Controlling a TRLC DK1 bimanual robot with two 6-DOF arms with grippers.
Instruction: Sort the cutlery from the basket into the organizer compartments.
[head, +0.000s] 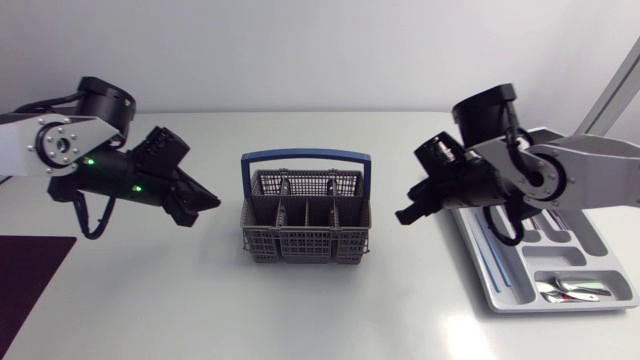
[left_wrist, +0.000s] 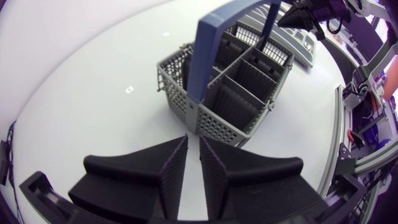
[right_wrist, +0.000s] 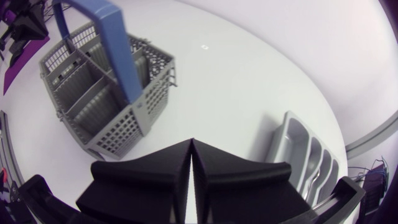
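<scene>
- left arm: enters from the left side, upper joint raised, wrist angled down and inward, small green lights lit on it
- left gripper: low, pointing toward the middle; fingers almost together with only a thin slit between them, nothing held
- right arm: enters from the right side, last link roughly level, wrist bent inward
- right gripper: faces the left gripper, well apart from it; fingers pressed together at the tips, nothing held
</scene>
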